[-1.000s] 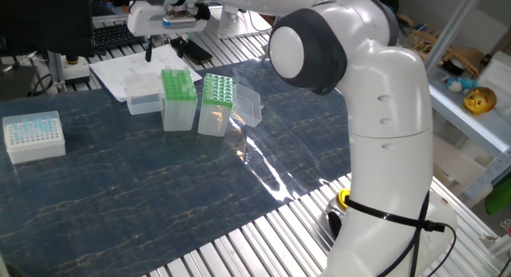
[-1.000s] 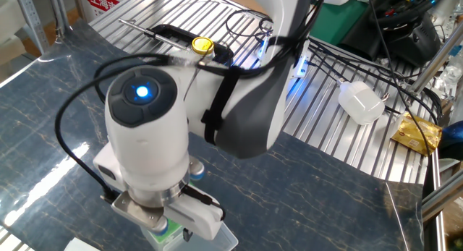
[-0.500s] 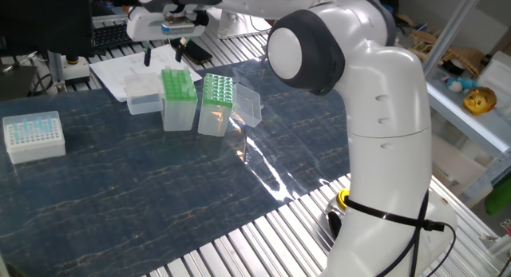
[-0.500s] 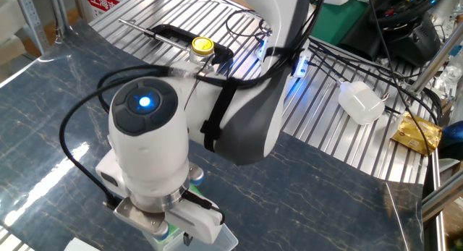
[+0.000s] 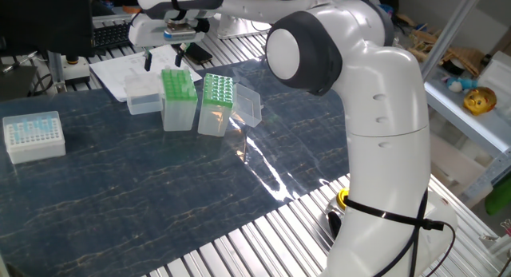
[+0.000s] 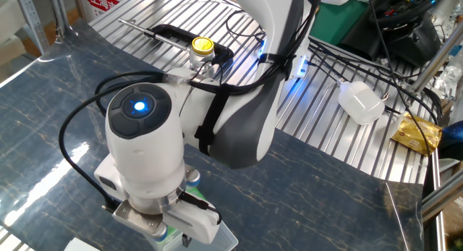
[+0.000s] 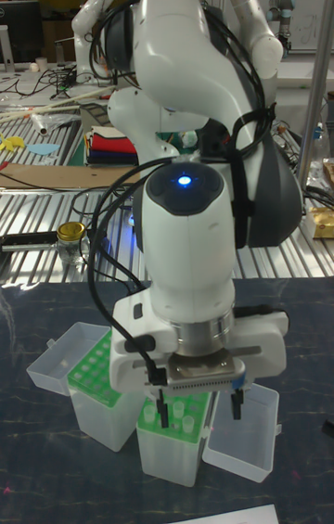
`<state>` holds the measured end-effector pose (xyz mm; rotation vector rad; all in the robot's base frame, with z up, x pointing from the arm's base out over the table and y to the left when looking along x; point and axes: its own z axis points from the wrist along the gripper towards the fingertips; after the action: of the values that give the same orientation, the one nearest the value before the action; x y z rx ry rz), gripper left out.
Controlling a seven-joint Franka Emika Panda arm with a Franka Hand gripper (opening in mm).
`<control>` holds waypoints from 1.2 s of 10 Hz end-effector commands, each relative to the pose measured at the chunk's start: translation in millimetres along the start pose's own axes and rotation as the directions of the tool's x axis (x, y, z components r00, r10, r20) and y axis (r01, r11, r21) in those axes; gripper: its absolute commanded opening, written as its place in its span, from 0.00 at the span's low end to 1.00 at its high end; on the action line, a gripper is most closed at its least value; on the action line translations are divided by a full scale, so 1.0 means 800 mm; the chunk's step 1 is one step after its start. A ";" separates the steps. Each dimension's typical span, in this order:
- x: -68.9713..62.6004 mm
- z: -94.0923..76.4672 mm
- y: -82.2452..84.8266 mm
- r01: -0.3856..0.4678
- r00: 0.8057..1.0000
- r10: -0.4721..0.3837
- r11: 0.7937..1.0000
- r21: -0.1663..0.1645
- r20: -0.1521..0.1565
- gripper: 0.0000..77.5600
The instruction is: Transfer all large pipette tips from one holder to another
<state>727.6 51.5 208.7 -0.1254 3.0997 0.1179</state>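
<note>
The hand (image 7: 196,411) hangs with fingers spread and empty just above the nearer green rack (image 5: 178,84), where the large pipette tips (image 5: 217,89) stand, while the pale dots in the rack just beside it are empty holes, so most of the transfer looks undone.

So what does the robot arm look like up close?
The arm is shiny white with rounded joints and dark grey caps. A round blue light glows on one joint. Black cables loop along it. The gripper has a white body and two thin dark fingers.
</note>
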 end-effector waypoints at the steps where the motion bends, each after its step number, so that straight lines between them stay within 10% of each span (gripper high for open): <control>1: -0.001 0.002 -0.003 0.006 1.000 -0.006 1.000 0.002 0.007 1.00; 12: 0.003 0.008 -0.006 0.009 1.000 -0.009 1.000 0.001 0.007 1.00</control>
<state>725.3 46.6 199.7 -0.1423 3.0967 0.1157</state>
